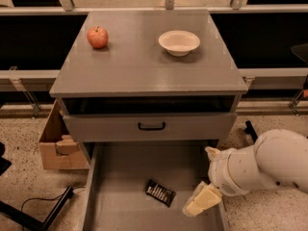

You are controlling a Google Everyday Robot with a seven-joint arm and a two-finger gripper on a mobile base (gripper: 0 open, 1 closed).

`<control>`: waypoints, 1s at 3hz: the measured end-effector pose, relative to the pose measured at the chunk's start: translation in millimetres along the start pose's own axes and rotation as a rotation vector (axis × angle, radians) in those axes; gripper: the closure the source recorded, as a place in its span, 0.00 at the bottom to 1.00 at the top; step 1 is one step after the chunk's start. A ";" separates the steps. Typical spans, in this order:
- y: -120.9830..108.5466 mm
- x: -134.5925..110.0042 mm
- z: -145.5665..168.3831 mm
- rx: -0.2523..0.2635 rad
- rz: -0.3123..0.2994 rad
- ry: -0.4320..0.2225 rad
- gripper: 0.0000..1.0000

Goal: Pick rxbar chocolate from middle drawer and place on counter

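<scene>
The rxbar chocolate (160, 192), a small flat black bar with white lettering, lies tilted on the grey floor of the open middle drawer (125, 177), right of centre. My gripper (201, 199), cream-coloured at the end of the white arm, hangs over the drawer's right side, just right of the bar and apart from it. The counter (139, 66) is the grey cabinet top above, with a red apple (97, 37) at its back left and a white bowl (179, 42) at its back right.
A grey drawer front with a black handle (151, 126) sits just above the open drawer. A cardboard box (57, 146) stands on the floor left of the cabinet. Black cables and a stand leg (43, 214) lie at the lower left.
</scene>
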State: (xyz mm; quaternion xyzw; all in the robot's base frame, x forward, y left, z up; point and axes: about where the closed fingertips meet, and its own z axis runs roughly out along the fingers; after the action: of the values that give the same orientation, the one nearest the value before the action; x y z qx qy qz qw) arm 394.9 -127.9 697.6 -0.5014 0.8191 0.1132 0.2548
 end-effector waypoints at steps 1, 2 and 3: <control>16.0 9.1 55.9 -0.055 -0.002 0.041 0.00; 19.5 15.5 116.9 -0.083 -0.010 0.079 0.00; -1.6 33.8 190.1 -0.084 0.003 0.116 0.00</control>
State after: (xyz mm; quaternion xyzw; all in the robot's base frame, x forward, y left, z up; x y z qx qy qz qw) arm 441.6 -70.6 519.2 -0.5163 0.8276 0.1187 0.1853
